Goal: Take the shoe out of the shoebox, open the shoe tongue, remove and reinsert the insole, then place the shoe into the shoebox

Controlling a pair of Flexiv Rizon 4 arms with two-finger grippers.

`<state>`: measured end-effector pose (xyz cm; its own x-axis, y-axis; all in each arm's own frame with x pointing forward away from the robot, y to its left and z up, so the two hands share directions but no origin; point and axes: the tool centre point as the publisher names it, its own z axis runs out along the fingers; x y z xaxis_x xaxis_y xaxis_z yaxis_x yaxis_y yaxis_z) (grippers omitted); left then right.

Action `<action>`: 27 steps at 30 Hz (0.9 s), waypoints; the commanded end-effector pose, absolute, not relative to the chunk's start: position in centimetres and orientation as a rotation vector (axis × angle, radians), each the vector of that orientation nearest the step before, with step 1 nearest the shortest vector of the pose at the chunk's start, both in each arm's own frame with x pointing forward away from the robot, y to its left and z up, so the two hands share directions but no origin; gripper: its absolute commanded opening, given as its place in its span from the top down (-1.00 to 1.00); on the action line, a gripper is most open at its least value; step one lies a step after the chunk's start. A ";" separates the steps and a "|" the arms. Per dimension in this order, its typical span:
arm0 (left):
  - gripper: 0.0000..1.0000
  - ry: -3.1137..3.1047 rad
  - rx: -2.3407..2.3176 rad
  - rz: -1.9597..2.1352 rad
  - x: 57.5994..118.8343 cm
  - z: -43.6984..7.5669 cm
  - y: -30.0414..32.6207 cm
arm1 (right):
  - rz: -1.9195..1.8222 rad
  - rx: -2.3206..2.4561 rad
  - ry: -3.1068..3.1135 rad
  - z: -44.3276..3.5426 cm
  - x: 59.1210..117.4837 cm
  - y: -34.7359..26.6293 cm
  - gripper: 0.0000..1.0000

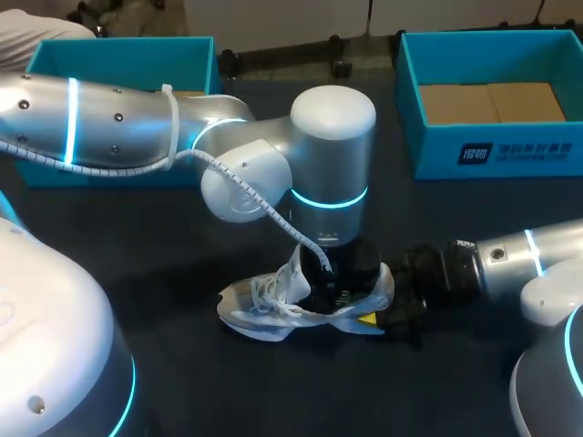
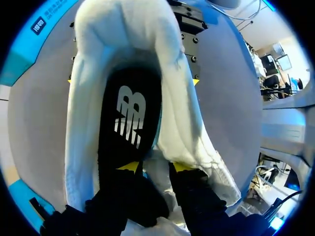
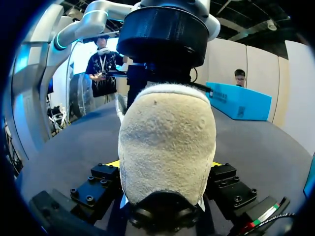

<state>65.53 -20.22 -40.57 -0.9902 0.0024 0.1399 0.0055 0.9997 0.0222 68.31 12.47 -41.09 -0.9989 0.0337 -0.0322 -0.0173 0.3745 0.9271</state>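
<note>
One dark table (image 1: pixel 209 391) is carrying two open blue boxes: the left shoebox (image 1: pixel 118 47) and the right shoebox (image 1: pixel 510 150), both standing at the far edge. One white shoe (image 1: pixel 269 305) is lying on the table between the two arms, well apart from both boxes. Its single black insole (image 2: pixel 129 113) is sitting inside it. The right gripper (image 3: pixel 166 164) is clamping the shoe's heel from both sides. The left gripper (image 2: pixel 157 167) is hanging in the shoe's opening, just over the insole. It is not gripping anything.
</note>
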 end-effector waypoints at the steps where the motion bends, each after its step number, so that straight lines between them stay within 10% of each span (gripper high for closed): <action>1: 0.22 -3.035 0.009 -0.025 65.9 -40.8 -20.0 | 1.726 0.017 2.572 -41.0 68.4 12.7 1.00; 16: 0.32 -3.077 0.056 -0.091 68.2 -42.7 -20.4 | 1.726 0.017 2.572 -41.0 68.4 12.7 1.00; 27: 1.00 -3.239 0.191 -0.073 69.1 -42.2 -20.3 | 1.726 0.017 2.572 -41.0 68.4 12.7 1.00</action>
